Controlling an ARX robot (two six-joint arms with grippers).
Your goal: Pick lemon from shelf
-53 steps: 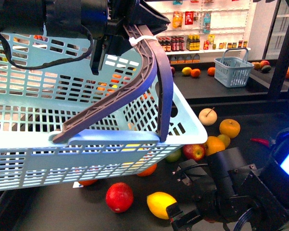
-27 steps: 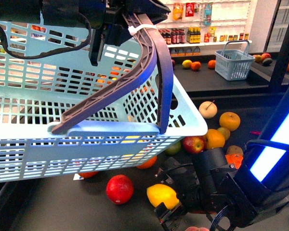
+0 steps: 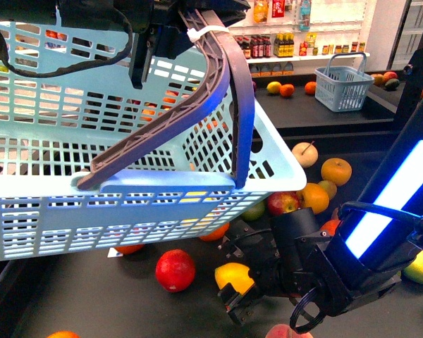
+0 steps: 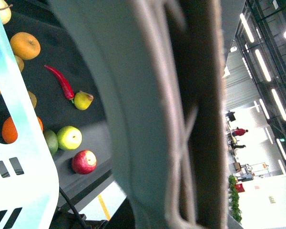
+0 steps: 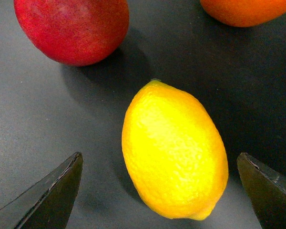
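Straddling the lemon point(image 5: 174, 152) on the shelf point(image 5: 38, 119), right gripper point(image 5: 158, 157) spread wide.

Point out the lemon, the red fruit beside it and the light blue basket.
lemon point(image 5: 174, 150), right wrist view, middle of its peel.
red fruit point(image 5: 71, 28), right wrist view, its middle.
light blue basket point(image 3: 28, 184), front view, front rim.

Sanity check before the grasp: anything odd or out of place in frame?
Only the light-blue basket: it hangs tilted, a white zip tie around its grey handle. Lemon lies intact on the shelf; right gripper open either side of it.
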